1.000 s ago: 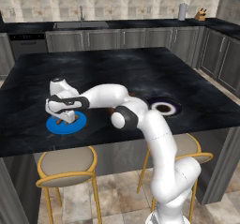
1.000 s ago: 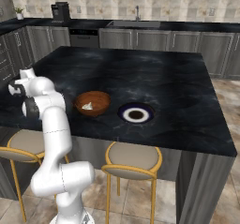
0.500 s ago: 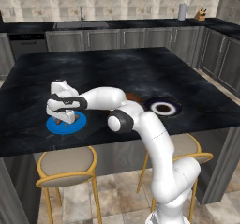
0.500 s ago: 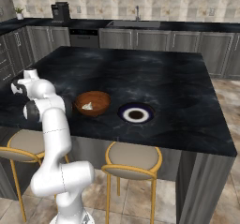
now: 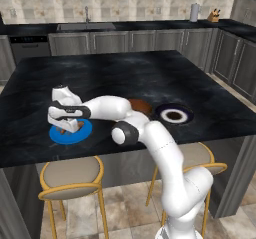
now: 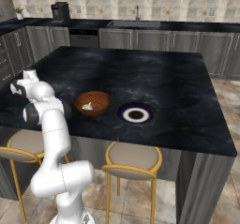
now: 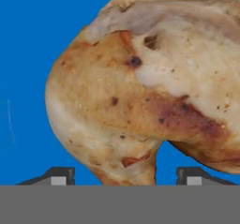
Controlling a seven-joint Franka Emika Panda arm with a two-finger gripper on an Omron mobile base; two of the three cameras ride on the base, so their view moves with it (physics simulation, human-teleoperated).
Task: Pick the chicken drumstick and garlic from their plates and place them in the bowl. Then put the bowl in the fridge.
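The golden-brown chicken drumstick (image 7: 140, 92) lies on the bright blue plate (image 7: 33, 40) near the island's front left edge. My gripper (image 7: 126, 178) points straight down over it, open, with one fingertip (image 7: 58, 176) on each side of the meat and a gap to it. From the left base view the gripper (image 5: 64, 126) hangs just above the blue plate (image 5: 80, 135). The reddish-brown bowl (image 6: 96, 101) stands mid-island with the whitish garlic (image 6: 87, 106) inside. Right of it is the dark plate (image 6: 136, 114) with a white ring around a dark brown centre, bare.
My arm reaches leftward along the island's front edge, hiding most of the bowl (image 5: 141, 105) in the left base view. Two stools (image 5: 70, 175) stand under that edge. A sink and counters run along the back wall.
The hand has stayed over the blue plate. The arm's elbow has drifted slightly left and down.
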